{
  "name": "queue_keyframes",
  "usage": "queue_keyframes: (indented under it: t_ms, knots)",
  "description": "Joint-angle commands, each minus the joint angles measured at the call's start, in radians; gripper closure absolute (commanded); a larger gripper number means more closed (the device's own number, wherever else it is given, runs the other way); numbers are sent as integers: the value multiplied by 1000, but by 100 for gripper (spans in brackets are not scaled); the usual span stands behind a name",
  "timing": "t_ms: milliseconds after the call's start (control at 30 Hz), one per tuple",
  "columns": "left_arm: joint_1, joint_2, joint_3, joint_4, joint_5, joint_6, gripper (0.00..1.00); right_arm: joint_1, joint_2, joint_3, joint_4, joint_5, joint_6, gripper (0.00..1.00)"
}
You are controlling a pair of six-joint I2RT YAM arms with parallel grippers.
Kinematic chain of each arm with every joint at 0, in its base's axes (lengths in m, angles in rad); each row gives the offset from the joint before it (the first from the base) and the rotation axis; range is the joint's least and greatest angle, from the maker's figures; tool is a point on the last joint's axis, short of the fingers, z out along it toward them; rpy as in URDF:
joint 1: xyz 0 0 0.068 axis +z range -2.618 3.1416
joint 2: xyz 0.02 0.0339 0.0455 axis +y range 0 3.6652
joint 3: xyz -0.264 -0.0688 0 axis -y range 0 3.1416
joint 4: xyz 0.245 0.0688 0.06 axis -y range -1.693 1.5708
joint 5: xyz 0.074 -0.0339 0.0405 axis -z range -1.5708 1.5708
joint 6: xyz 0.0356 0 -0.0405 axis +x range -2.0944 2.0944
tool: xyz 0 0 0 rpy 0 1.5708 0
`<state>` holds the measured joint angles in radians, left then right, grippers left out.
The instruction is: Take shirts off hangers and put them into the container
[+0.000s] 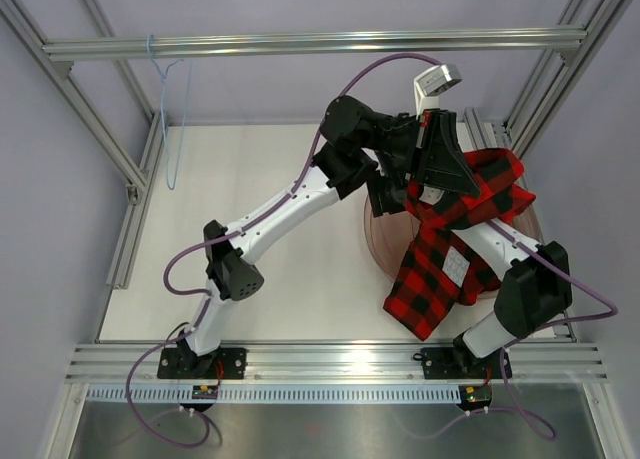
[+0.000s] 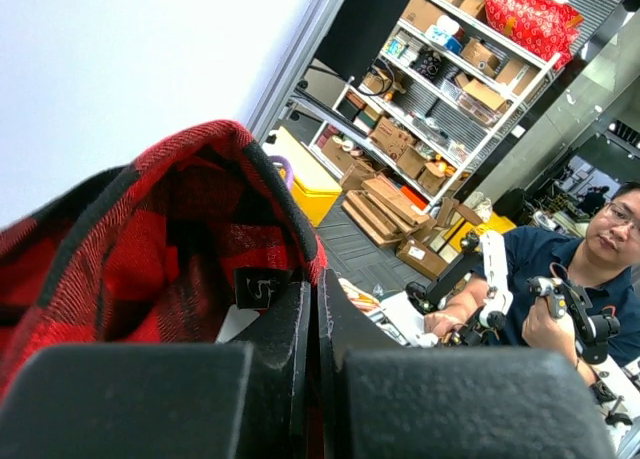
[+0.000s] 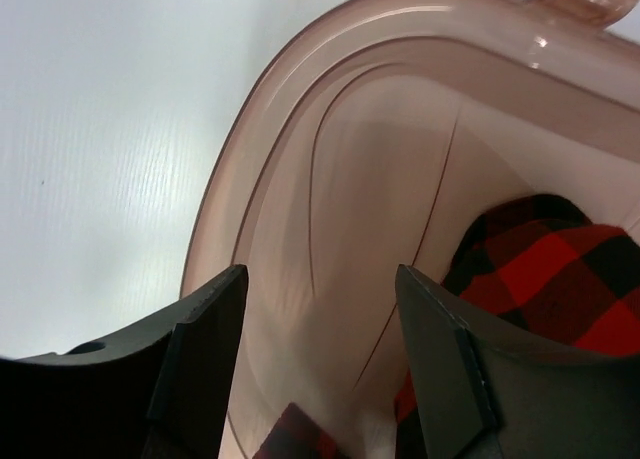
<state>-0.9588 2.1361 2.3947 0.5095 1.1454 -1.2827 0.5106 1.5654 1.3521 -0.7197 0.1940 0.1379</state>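
The red-and-black plaid shirt lies draped over the pinkish tub and across my right arm, one end hanging past the tub's near rim. My left gripper is raised above the tub and shut on the shirt's upper edge. In the left wrist view the cloth bunches against the closed gripper. My right gripper stands open and empty inside the tub, with a fold of shirt to its right. The light-blue wire hanger hangs bare from the top bar at far left.
Aluminium frame bars run across the back and down both sides, with a rail along the table's left edge. The left arm's elbow stands well to the left of the tub. Beyond the cell sits a person.
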Motion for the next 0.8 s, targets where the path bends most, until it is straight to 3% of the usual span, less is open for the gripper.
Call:
queue_keyframes:
  t_ms: [0,333,567,767]
  knots:
    - [12,36,21,31,-26,-3,100,57,-57,-36,22,70,48,29]
    - [58,79,29,-72,-55,65,100,216,-77,-177,36,131,164,16]
    - [114,116,47,-129,-75,62,100,345,-25,-174,-14,214,235,13]
    - [169,114,47,-109,-92,14,99,374,-21,-223,22,200,246,12]
